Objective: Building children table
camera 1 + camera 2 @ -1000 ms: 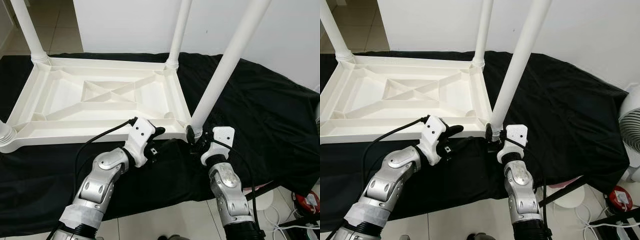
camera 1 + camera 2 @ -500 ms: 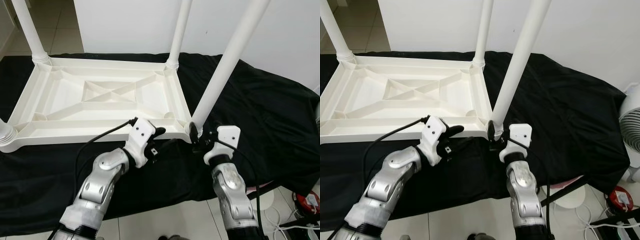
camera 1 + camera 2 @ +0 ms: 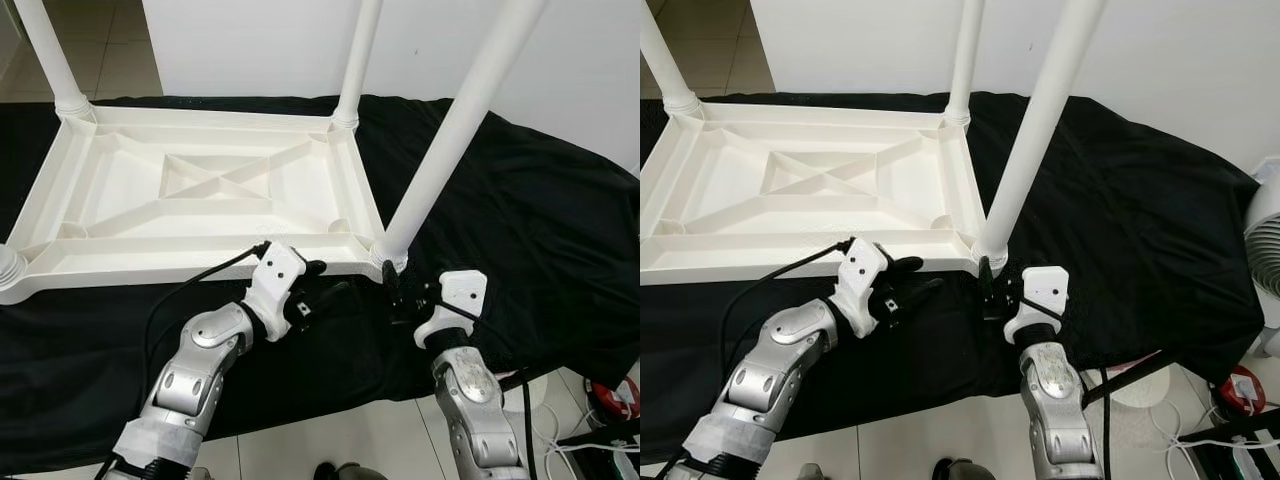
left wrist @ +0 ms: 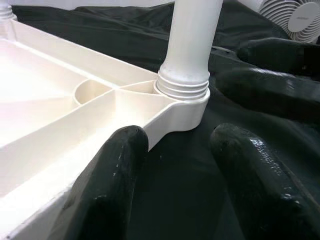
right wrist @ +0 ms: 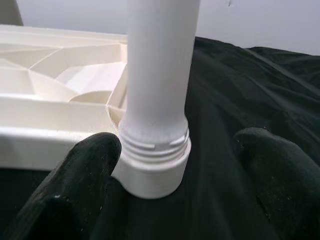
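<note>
The upright leg (image 5: 159, 75) is framed just ahead of the spread right gripper (image 3: 402, 296); the parted left gripper (image 3: 318, 284) is held beside the table (image 3: 120, 255) rim.

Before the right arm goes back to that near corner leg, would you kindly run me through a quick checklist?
1. Right tool open, with the leg just ahead of its fingers: ok.
2. Leg seated fully in the corner socket: not ok, threads show above the collar.
3. Leg standing straight: cannot tell.
4. Left tool open beside the tabletop edge, one finger at the rim: ok.
5. Tabletop lying upside down on the black cloth: ok.
6. Other legs fitted: three corners carry legs; how tight, cannot tell.
</note>
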